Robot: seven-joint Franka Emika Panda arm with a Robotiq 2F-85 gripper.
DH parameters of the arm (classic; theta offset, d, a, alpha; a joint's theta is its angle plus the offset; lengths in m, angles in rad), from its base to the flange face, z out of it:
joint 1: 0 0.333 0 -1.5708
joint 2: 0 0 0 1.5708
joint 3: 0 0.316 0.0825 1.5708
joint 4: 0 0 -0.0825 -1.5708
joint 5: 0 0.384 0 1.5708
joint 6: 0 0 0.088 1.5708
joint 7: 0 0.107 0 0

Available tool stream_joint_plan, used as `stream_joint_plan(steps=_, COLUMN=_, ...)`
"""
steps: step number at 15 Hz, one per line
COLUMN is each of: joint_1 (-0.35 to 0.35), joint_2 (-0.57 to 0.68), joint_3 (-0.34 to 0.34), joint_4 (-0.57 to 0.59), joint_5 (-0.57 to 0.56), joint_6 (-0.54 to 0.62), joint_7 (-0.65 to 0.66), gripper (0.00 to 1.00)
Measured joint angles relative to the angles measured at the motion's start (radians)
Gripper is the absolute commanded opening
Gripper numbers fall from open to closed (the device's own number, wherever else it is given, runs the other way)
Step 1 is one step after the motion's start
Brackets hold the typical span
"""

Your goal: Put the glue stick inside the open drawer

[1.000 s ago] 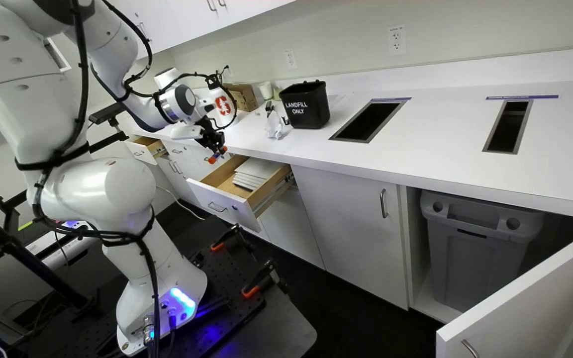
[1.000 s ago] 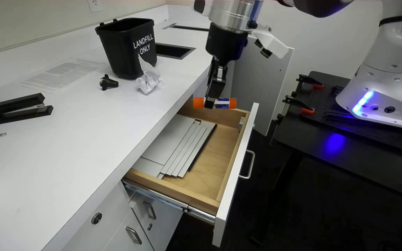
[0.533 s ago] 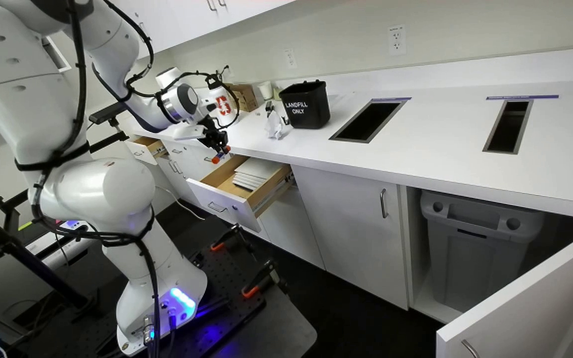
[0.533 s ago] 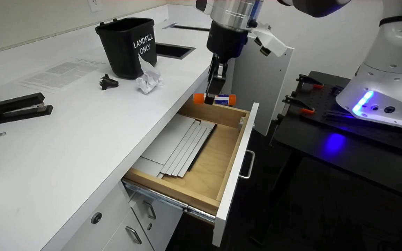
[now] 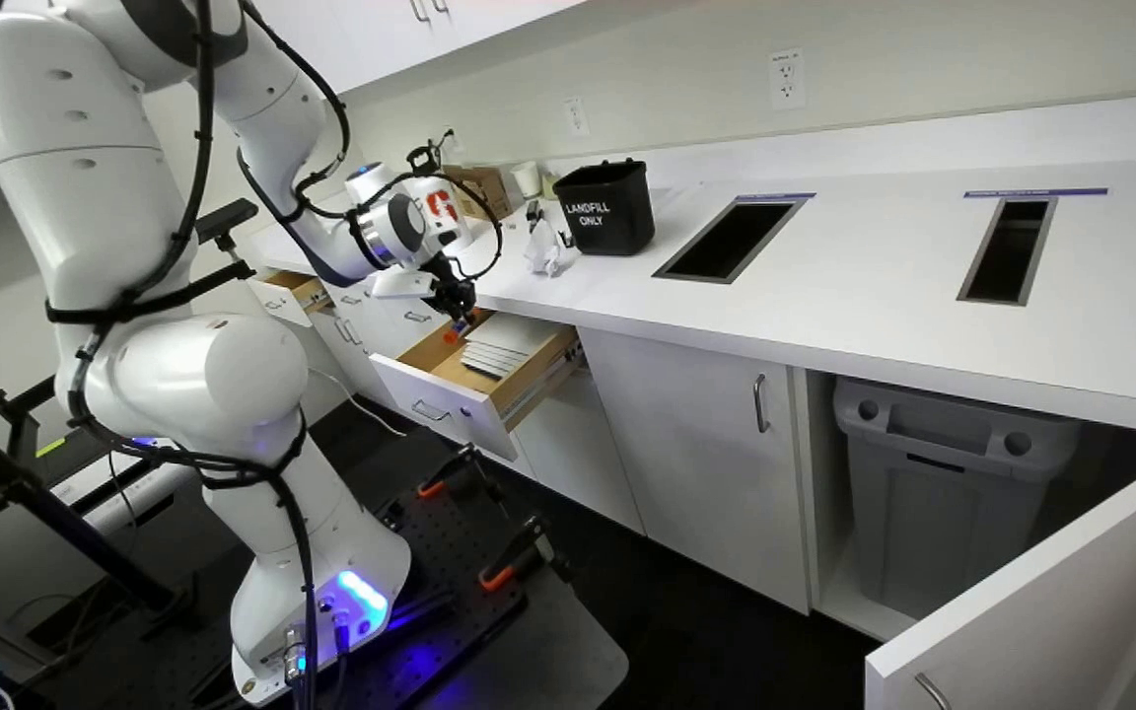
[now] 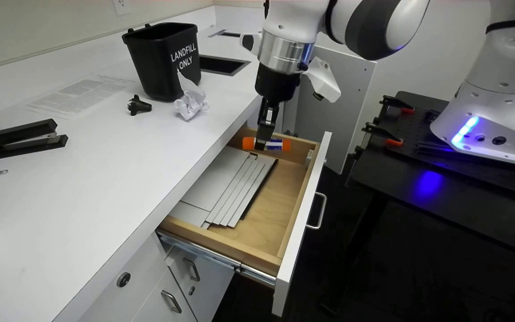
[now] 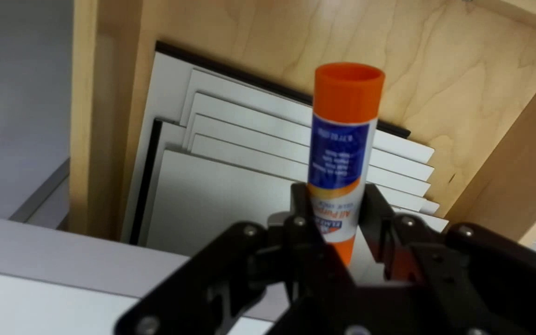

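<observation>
In an ext. view: white surface [image 6: 96,188]; wood-sided open drawer [image 6: 268,210] at its 4 o'clock, lt-grey panels [image 6: 217,179] inside. Wrist view: end effector [image 7: 336,200] pinching Elmer's glue stick [image 7: 338,158] over panels, one orange end twd 12 o'clock. Above/below drawer rim: can't tell.

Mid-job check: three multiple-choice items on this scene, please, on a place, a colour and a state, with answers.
1. Where do the pale panels lie?
A) on the black table
B) in the open drawer
C) on the countertop

2. What colour are both ends of the glue stick?
A) green
B) black
C) orange

3. The gripper is:
A) closed on the glue stick
B) closed on nothing
C) wide open

1: B, seen inside it in both exterior views.
2: C, both show in the wrist view.
3: A, the stick is pinched from both sides in the wrist view.
</observation>
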Motion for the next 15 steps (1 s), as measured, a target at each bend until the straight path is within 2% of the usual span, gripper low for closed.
stream_joint_plan(steps=3, joint_1=0.050, joint_2=0.061, joint_3=-0.064, joint_4=0.001, joint_5=-0.063, joint_6=0.093, joint_7=0.085, gripper=0.08)
stream_joint_plan(steps=6, joint_1=0.108, joint_2=0.119, joint_3=-0.132, joint_4=0.004, joint_5=-0.079, joint_6=0.159, joint_7=0.145, gripper=0.08)
stream_joint_plan(steps=11, joint_1=0.141, joint_2=0.230, joint_3=-0.168, joint_4=0.059, joint_5=-0.071, joint_6=0.181, joint_7=0.173, gripper=0.08)
stream_joint_plan(steps=15, joint_1=0.185, joint_2=0.314, joint_3=-0.200, joint_4=0.119, joint_5=0.093, joint_6=0.185, joint_7=0.102, gripper=0.08)
